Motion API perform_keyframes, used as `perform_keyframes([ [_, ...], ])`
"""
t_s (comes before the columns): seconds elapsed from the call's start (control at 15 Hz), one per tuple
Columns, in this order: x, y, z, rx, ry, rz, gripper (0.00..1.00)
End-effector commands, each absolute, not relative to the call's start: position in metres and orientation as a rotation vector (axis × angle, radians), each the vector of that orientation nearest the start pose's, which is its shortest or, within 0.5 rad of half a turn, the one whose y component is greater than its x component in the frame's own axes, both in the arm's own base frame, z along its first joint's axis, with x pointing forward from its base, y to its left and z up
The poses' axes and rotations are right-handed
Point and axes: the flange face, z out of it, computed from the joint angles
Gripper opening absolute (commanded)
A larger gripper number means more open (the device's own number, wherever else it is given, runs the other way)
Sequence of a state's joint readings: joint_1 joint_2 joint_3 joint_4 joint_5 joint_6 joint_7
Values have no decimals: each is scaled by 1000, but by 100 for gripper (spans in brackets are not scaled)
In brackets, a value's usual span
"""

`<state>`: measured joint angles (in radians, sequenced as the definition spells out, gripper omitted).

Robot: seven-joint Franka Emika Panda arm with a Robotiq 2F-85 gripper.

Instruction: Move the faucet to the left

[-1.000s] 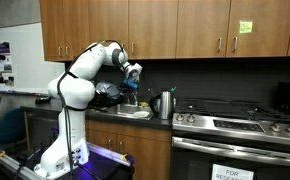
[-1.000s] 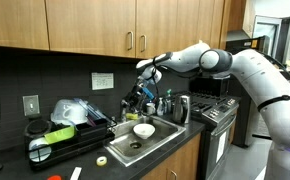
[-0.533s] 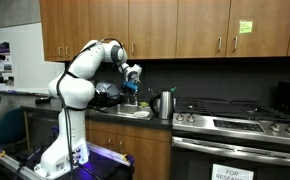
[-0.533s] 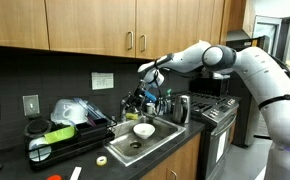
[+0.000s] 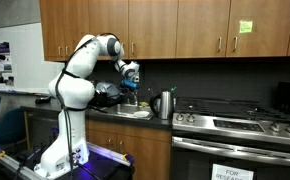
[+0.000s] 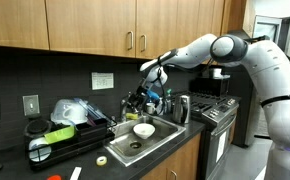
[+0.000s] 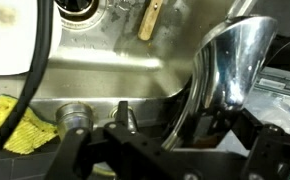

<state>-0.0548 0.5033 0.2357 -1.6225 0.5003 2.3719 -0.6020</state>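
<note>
The faucet (image 7: 228, 72) fills the right side of my wrist view as a curved, shiny metal shape, so close to the camera that it blurs. It stands at the back of the sink (image 7: 115, 75), with a dish rack (image 6: 53, 140) off to one side and the steel kettle (image 6: 182, 108) just beside it on the other.

In an exterior view the gripper (image 6: 151, 73) hangs right over the faucet, at the end of the white arm (image 6: 240, 50) that reaches in from the stove (image 5: 235, 122) side. Along the bottom of the wrist view I see the dark gripper parts with the faucet's metal coming down among them. The picture is too soft there, but the jaws are apart, not clamped on it.

A white bowl (image 6: 143, 130) sits in the sink basin. In the wrist view something yellow, probably a sponge (image 7: 15, 125), lies at the lower left, and a wooden piece (image 7: 151, 18) leans near the top.
</note>
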Motion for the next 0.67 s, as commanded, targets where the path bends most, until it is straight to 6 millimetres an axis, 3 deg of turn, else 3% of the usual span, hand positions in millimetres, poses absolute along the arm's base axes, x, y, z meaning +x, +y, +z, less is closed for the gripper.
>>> perform_keyframes([
  [0.0,673,109,385,-2614,-560,-510,100],
  [0.6,646,118,413,-2648,-581,-613,100],
])
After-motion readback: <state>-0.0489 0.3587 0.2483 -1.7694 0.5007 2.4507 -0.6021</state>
